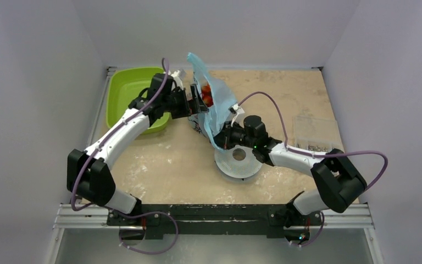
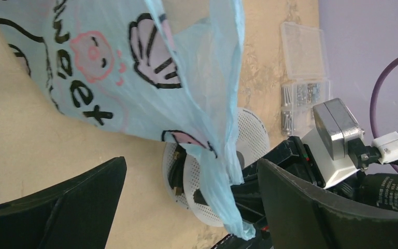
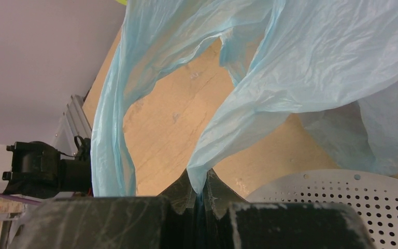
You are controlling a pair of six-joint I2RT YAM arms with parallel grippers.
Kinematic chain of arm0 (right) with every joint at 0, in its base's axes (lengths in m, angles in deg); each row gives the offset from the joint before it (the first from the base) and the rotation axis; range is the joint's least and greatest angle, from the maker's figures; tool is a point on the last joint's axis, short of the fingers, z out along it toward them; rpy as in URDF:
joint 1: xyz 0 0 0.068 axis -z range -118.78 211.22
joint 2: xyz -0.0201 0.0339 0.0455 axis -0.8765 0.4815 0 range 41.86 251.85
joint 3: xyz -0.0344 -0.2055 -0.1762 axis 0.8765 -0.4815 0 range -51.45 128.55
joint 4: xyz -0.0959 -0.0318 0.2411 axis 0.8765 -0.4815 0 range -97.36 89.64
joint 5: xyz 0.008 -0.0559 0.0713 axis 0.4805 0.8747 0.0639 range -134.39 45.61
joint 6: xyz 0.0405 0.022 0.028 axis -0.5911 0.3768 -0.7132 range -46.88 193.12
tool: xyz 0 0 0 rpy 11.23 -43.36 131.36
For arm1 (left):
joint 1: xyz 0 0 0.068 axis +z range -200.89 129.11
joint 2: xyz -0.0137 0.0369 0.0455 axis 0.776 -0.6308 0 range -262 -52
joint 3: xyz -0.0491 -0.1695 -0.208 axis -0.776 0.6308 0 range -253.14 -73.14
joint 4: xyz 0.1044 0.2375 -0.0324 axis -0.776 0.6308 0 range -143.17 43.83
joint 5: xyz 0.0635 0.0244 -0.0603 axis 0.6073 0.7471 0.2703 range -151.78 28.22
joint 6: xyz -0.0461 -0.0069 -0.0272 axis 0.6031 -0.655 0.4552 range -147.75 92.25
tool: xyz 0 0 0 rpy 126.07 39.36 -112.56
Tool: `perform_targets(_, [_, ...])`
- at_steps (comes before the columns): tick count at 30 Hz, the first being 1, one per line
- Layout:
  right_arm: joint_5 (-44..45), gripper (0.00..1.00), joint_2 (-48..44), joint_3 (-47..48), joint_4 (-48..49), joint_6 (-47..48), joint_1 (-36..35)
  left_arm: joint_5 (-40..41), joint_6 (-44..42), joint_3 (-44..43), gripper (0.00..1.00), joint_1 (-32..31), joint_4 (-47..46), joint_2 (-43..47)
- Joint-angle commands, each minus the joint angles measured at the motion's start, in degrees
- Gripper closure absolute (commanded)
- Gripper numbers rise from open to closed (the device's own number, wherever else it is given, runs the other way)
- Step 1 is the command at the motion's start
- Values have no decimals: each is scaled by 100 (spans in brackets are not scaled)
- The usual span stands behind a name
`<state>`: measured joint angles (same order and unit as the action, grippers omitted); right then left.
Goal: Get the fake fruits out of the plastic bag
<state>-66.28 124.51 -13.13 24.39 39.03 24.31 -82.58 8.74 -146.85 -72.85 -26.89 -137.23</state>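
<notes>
Near the far middle of the surface, the plastic bag is held up between the two arms, its light-blue film printed with pink shells and dark lettering. Inside its open mouth the fake fruits show as a patch of red and orange (single pieces cannot be told apart from above). The right pincer is clamped tight on a strip of the bag's film, just above a white perforated disc. The left pincer stands wide, its dark fingers well apart, close beside the bag's printed side. A lime-green tray lies to the left, a clear box to the right.
</notes>
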Motion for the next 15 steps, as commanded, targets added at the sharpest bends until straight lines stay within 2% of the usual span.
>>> perform_targets(1, [212, 100, -43, 140, 252, -39, -105, 700, 471, 183, 2, -338, -846, -15])
perform_targets(3, [235, 100, -45, 169, 245, -61, -144, 774, 653, 244, 6, -365, -933, -103])
perform_targets(5, [303, 100, -68, 145, 246, -78, -186, 706, 692, 280, 18, -355, -940, -200])
perform_targets(7, [391, 100, -98, 100, 237, -121, -215, 649, 716, 413, 39, -356, -1028, -219])
perform_targets(9, [535, 100, -169, 29, 200, -227, -224, 690, 748, 589, 71, -330, -1050, -145])
perform_targets(12, [753, 100, -249, -102, 77, -451, -232, 1238, 573, 801, 99, -326, -762, 141])
perform_targets(13, [827, 100, -269, -132, 15, -536, -242, 1387, 505, 832, 100, -321, -646, 209])
perform_targets(15, [906, 93, -297, -124, -199, -631, -246, 1542, 286, 926, 100, -319, -483, 318])
